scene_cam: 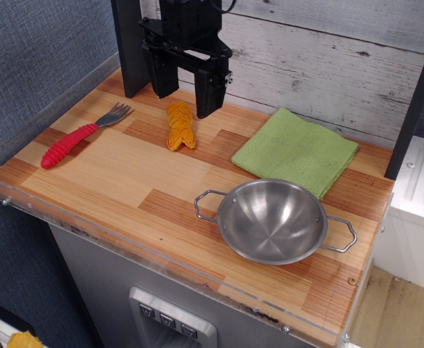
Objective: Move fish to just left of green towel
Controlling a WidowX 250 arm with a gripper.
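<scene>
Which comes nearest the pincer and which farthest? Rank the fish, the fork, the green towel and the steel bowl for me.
1. The fish, just below the open pincer, lying on the counter.
2. The green towel, off to the image right.
3. The fork, off to the image left; close to the towel's distance, so this order is loose.
4. The steel bowl, at the front right, plainly farthest.
</scene>
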